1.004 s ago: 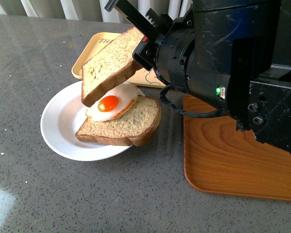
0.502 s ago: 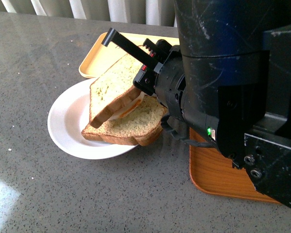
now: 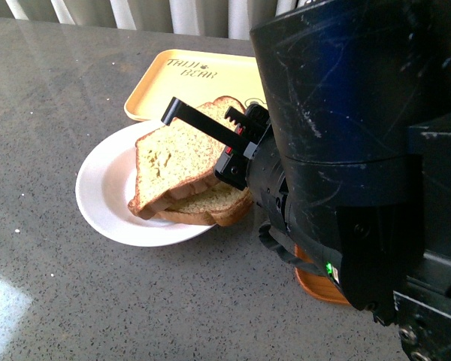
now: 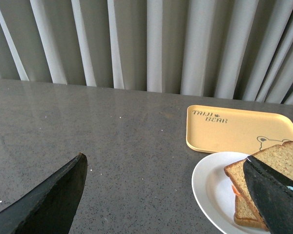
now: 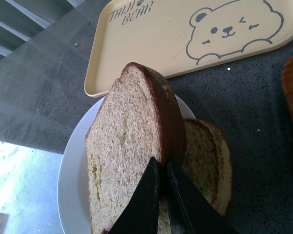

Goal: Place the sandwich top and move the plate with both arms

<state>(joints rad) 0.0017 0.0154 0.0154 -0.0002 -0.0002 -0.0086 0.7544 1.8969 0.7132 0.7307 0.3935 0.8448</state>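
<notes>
The sandwich top (image 3: 173,162), a tan bread slice with dark crust, leans tilted over the lower bread slice (image 3: 210,203) on the white plate (image 3: 101,188); its low edge touches down at the plate's left side. My right gripper (image 3: 210,131) is shut on the slice's crust edge, seen close in the right wrist view as sandwich top (image 5: 132,156) pinched by the right gripper (image 5: 161,163). The egg is hidden under the slice. My left gripper (image 4: 166,168) is open, left of the plate (image 4: 212,190), with bare table between its fingers; one fingertip (image 4: 271,190) overlaps the sandwich top (image 4: 283,158).
A yellow bear tray (image 3: 203,79) lies just behind the plate. A wooden tray (image 3: 319,289) sits to the right, mostly hidden by my right arm. Grey curtains hang behind the dark stone table (image 3: 52,90).
The right gripper has lowered the sandwich top from above the egg down onto the lower slice, covering the egg. The slice now rests tilted on the stack.
</notes>
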